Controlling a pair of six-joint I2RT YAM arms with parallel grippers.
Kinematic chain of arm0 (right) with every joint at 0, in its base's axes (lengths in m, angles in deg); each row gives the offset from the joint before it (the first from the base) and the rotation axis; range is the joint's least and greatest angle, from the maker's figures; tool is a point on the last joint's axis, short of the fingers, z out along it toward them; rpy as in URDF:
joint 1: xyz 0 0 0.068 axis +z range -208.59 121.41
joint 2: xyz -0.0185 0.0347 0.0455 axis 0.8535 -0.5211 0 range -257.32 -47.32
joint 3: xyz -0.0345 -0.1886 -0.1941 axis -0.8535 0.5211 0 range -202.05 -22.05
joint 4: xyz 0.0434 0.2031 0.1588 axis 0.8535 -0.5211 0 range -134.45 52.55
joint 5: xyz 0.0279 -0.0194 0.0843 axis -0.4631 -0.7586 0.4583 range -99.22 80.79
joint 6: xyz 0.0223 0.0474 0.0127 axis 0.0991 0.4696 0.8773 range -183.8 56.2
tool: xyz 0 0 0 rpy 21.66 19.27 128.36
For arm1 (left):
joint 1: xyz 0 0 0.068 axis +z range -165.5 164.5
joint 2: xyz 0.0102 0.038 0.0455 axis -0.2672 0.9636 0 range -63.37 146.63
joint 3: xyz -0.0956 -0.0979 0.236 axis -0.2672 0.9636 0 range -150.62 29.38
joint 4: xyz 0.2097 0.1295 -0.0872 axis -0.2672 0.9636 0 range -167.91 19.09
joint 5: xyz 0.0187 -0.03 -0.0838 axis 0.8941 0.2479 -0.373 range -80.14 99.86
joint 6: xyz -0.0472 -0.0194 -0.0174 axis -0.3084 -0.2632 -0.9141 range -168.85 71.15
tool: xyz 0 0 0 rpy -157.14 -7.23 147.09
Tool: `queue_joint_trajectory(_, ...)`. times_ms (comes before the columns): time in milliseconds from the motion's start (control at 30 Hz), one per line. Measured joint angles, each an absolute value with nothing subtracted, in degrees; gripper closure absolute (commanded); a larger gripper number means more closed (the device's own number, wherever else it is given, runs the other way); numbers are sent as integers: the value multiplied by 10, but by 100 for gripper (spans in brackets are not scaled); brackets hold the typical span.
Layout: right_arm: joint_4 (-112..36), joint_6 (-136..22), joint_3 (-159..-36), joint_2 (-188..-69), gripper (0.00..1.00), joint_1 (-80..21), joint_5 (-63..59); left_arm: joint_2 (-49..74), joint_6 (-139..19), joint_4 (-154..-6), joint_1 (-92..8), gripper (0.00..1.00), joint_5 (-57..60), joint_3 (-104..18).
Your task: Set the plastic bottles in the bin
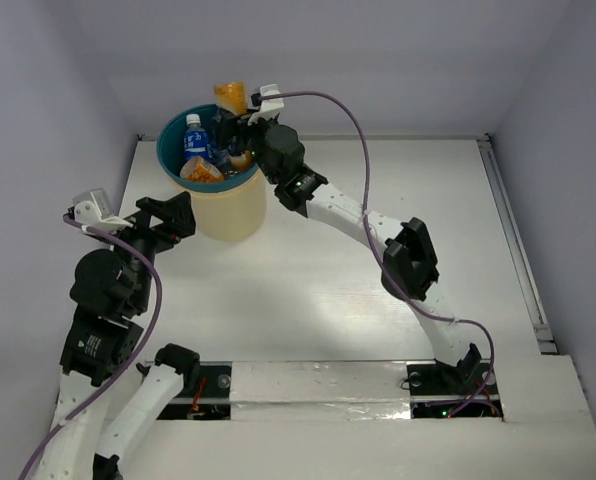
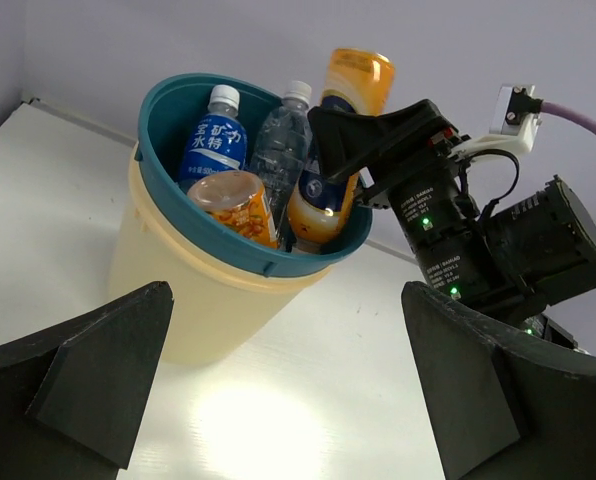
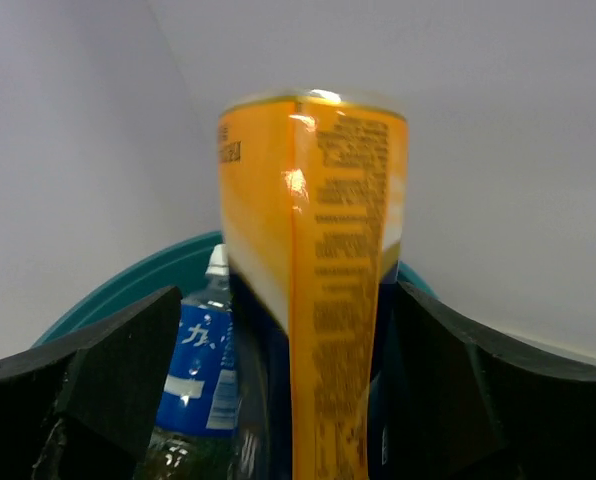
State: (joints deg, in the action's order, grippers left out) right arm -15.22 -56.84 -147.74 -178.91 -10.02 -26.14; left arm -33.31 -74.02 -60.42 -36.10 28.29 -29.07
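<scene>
The bin (image 1: 228, 212) stands at the far left of the table, cream outside with a teal rim (image 2: 158, 170). Inside it are a clear bottle with a blue label (image 2: 212, 142), a plain clear bottle (image 2: 280, 148) and an orange bottle (image 2: 238, 205) lying across. A tall orange bottle (image 1: 230, 97) stands base up in the bin's far side and sticks out above the rim. My right gripper (image 1: 240, 130) is at the rim, with its jaws open on either side of this bottle (image 3: 318, 250); a gap shows on the left side. My left gripper (image 2: 288, 400) is open and empty, just in front of the bin.
White walls close the table at the back and the left. A raised rail (image 1: 518, 250) runs along the right edge. The right arm (image 1: 408, 260) reaches diagonally across the table's middle. A purple cable (image 1: 348, 110) loops above it.
</scene>
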Motion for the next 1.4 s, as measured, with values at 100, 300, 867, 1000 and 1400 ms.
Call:
queue_joint_trajectory(100,-167,-572,-1475,-1781,0,-94,-257,-326,-743,-603,-361,1,284,-291)
queue_joint_trajectory(300,-215,-563,-1481,-1736,0,-90,-252,-313,-750,-587,-361,1,288,-303)
queue_joint_trajectory(867,-157,-495,-1046,-1327,100,-91,-277,-353,-783,-571,-361,1,260,-299)
queue_joint_trajectory(1000,-171,-455,-868,-1143,97,-90,-270,-386,-786,-570,-361,1,241,-288)
queue_joint_trajectory(1400,-322,-349,-634,-701,7,-90,-346,-460,-805,-541,-361,1,195,-238)
